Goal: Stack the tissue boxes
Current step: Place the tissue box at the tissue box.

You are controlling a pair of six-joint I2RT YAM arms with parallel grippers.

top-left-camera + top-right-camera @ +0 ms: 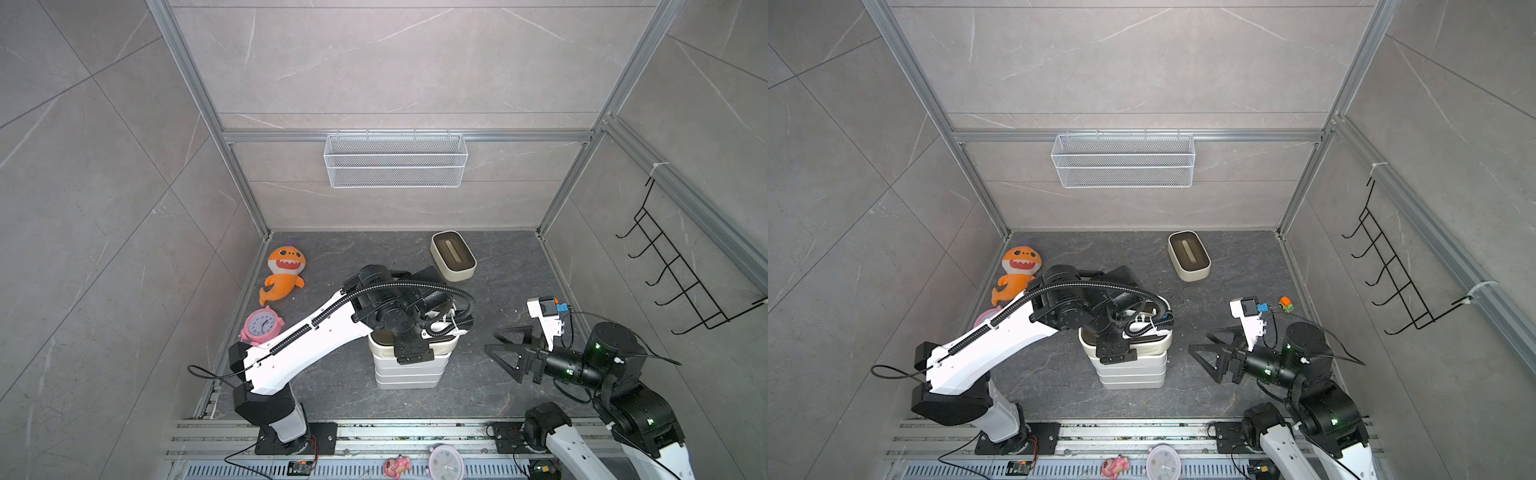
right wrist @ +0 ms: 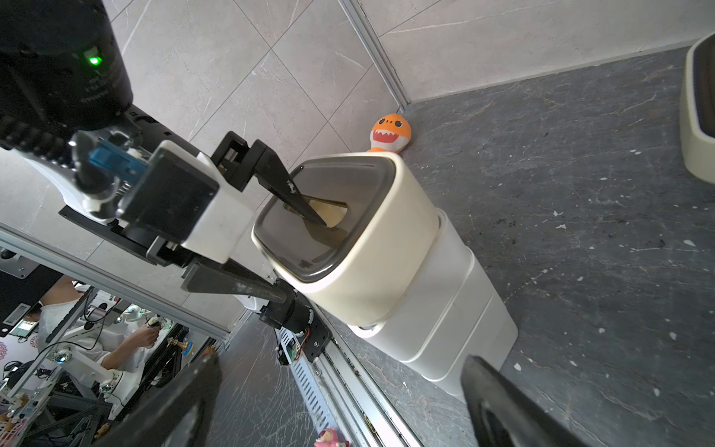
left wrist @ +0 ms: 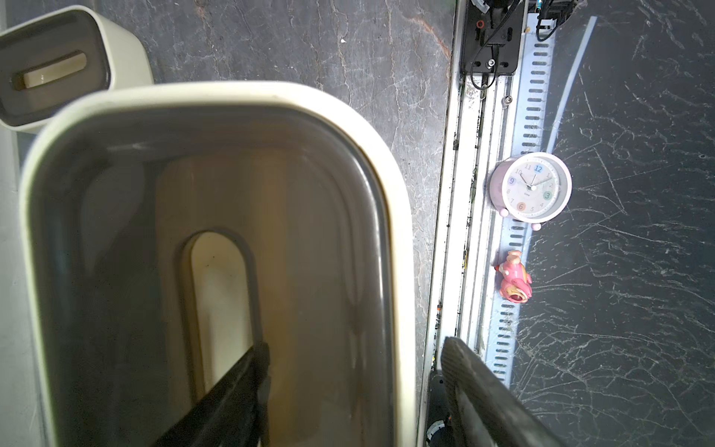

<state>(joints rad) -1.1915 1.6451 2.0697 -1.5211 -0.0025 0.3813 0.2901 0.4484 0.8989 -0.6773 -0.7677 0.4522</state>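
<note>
Left gripper (image 3: 356, 344) spread astride wall of top cream box (image 2: 371, 263), likely releasing it onto stack (image 1: 409, 374). Right gripper (image 1: 490, 340) spread, empty, waiting at 3 o'clock.

top box (image 1: 446, 344): mostly under left arm (image 1: 316, 332) | pink clock (image 1: 984, 318): nearly hidden behind it

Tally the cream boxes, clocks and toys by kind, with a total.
Rounded cream tissue boxes with dark lids: 2 (stacked cream box, lone cream box)
Round alarm clocks: 2 (pink clock, pale lilac clock)
Toys: 3 (orange shark plush, pink figurine, small toy car)
Total: 7
</note>
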